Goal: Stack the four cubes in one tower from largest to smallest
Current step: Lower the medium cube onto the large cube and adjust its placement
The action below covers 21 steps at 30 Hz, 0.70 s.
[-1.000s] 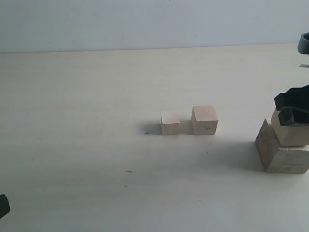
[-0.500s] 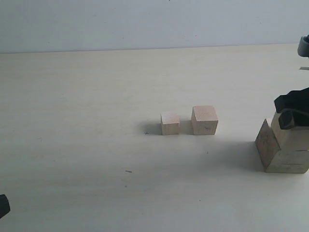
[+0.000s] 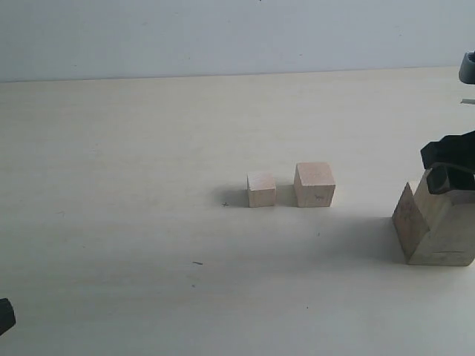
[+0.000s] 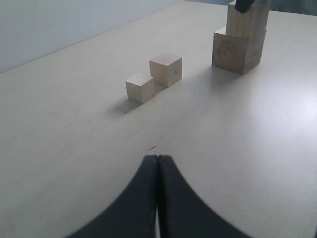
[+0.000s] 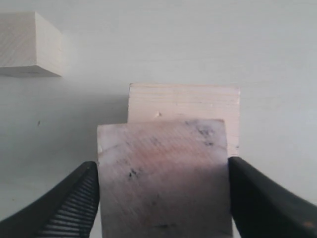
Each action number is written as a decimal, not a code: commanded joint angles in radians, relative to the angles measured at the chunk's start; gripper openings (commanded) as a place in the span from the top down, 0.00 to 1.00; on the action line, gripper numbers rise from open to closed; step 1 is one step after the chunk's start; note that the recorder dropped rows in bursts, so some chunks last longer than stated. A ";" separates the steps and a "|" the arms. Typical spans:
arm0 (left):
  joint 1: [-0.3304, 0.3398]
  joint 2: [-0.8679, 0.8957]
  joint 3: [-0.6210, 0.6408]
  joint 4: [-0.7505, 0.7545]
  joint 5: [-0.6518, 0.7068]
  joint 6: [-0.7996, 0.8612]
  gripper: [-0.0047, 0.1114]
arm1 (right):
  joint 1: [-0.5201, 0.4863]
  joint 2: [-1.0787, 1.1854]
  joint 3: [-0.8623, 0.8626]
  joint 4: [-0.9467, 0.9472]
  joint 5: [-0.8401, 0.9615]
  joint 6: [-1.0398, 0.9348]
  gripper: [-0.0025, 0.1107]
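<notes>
At the table's right edge my right gripper (image 3: 447, 169) is shut on the second-largest cube (image 3: 454, 208), which sits on top of the largest cube (image 3: 410, 226). In the right wrist view the fingers (image 5: 74, 198) press both sides of this cube (image 5: 163, 173), and the largest cube (image 5: 183, 101) shows beneath it. The third cube (image 3: 315, 185) and the smallest cube (image 3: 261, 189) stand side by side at mid-table, a small gap between them. My left gripper (image 4: 157, 157) is shut and empty, hovering near the front left, far from all cubes.
The pale table (image 3: 133, 148) runs back to a light wall. A small dark mark (image 3: 197, 262) lies on the table in front of the two small cubes. The two-cube stack stands close to the right border of the exterior view.
The cube in my right gripper still rests on the largest cube. The two small cubes and the left arm have not moved.
</notes>
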 commanded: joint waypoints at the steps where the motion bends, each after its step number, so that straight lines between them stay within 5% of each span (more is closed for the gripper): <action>1: 0.002 -0.007 0.000 -0.002 -0.006 -0.001 0.96 | -0.006 0.002 0.002 0.000 -0.028 0.010 0.38; 11: 0.002 -0.007 0.000 -0.002 -0.006 -0.001 0.96 | -0.006 0.002 0.002 -0.002 -0.007 0.012 0.51; 21: 0.002 -0.007 0.000 -0.002 -0.006 -0.001 0.96 | -0.006 0.002 0.002 -0.049 -0.039 0.088 0.51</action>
